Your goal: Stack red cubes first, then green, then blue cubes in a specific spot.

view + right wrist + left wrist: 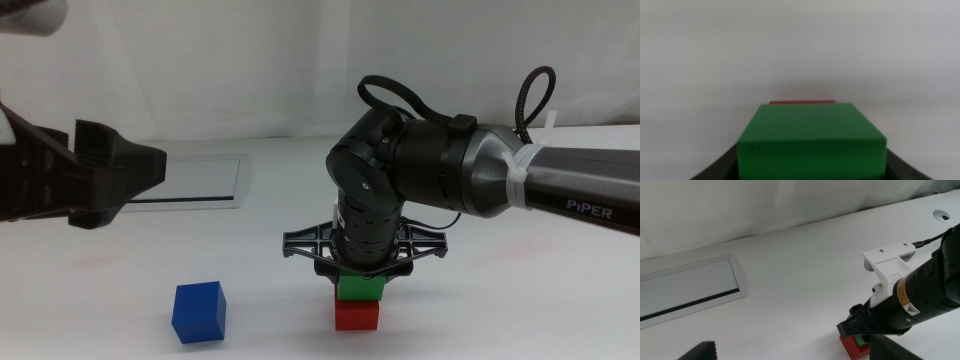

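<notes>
My right tool (360,276) grasps the green cube (360,288) resting atop the red cube (357,316). The blue cube (199,312) sits well left of the red cube. My left tool is empty and mostly open, above the table.

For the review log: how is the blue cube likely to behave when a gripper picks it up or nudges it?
The blue cube looks solid with flat faces, so it probably stays rigid in a grasp. Resting on a flat face on the table, it should slide rather than roll. Its matte-looking surface suggests fair grip, though weight cannot be judged.

Black jointed right arm (400,170) with a grey sleeve, white "PIPER" lettering, looped black cables, a white cable tie and a white camera bracket (888,262).
</notes>
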### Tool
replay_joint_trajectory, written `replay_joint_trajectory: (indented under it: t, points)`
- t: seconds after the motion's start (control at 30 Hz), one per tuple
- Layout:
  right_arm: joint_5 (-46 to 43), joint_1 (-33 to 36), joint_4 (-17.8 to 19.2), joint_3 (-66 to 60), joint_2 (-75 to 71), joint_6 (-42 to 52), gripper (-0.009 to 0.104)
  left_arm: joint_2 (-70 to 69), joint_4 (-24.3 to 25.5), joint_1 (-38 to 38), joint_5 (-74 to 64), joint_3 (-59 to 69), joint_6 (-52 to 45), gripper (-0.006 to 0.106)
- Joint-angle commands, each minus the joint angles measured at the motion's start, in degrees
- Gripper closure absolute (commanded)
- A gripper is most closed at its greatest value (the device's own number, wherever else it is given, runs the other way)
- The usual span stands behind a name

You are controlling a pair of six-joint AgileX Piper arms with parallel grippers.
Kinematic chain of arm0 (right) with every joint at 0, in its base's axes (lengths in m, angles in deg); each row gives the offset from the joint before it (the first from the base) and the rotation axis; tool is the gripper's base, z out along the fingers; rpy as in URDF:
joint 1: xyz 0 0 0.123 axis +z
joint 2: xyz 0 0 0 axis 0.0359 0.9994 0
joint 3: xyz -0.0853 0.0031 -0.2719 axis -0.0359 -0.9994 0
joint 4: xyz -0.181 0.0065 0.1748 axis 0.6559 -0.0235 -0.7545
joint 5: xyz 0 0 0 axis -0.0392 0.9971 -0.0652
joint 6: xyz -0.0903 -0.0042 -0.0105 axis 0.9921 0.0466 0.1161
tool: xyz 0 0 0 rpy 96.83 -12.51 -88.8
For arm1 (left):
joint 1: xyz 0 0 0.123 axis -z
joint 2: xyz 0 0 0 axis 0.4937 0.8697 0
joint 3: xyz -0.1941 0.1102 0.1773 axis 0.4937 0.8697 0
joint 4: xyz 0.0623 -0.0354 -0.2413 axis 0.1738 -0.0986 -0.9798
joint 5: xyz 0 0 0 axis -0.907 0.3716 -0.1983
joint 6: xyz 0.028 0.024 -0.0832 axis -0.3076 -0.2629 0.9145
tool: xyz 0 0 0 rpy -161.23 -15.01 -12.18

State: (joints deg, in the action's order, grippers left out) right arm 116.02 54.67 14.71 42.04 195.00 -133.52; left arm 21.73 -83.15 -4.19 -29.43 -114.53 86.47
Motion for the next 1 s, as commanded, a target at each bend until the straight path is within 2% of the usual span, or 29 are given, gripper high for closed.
replay_joint_trajectory:
  t: [0.0,0.4,0.53,0.6,0.77,0.83,0.9,0.97]
  points:
    - [-0.2,-0.1,0.9,0.5,0.5,-0.3,0.097,-0.2,-0.6,0.5,0.0,0.2,0.1,0.025]
    - [-0.8,-0.1,-1.9,0.5,1.9,-0.1,0.096,-0.2,-0.6,0.5,0.0,0.2,0.1,0.025]
    - [-0.4,-0.1,-4.1,0.5,1.9,1.7,0.082,-0.2,-0.6,0.5,0.0,0.2,0.1,0.025]
    - [-0.5,-0.1,-4.3,0.5,1.9,2.0,0.071,-0.2,-0.6,0.5,0.0,0.2,0.1,0.025]
    - [-0.5,-0.1,-5.7,0.5,1.9,2.9,0.026,-0.2,-0.6,0.5,0.0,0.2,0.1,0.025]
    - [-0.5,-0.1,-5.9,0.7,1.9,2.9,0.012,-0.2,-0.6,0.5,0.0,0.2,0.1,0.025]
    - [-0.5,-0.1,-5.9,0.8,1.9,2.9,0.005,-0.2,-0.6,0.5,0.0,0.2,0.1,0.025]
    - [-0.5,-0.1,-5.9,0.9,1.8,2.9,0.004,-0.2,-0.6,0.5,0.0,0.2,0.1,0.025]
